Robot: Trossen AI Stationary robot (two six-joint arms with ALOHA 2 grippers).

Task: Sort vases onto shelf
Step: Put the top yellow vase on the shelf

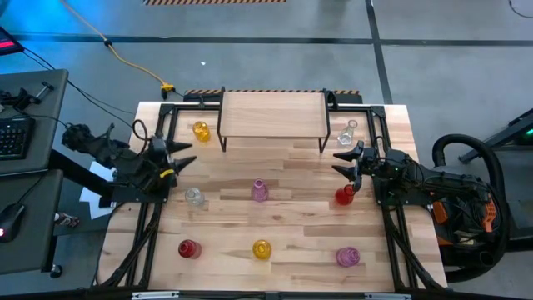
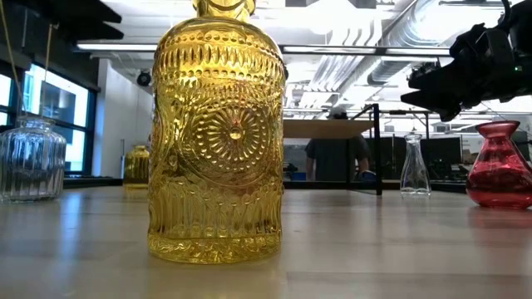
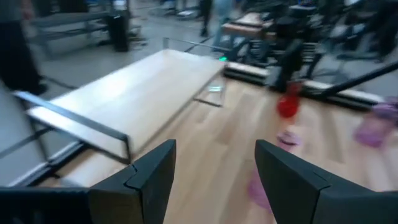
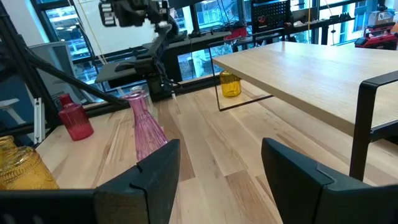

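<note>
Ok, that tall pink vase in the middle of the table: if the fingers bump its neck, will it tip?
Probably, yes. The pink vase stands upright with a long slim neck above a fairly narrow base, so a push high up would likely topple it. It looks like ribbed glass, so likely rigid, somewhat slippery and breakable. Gripping low on the body seems safer.

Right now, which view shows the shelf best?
The high view: the whole shelf shows from above, its top bare, at the table's far edge. Both wrist views show part of the top and a leg or two. The low view shows only its edge, far off, partly behind the front yellow vase.
</note>
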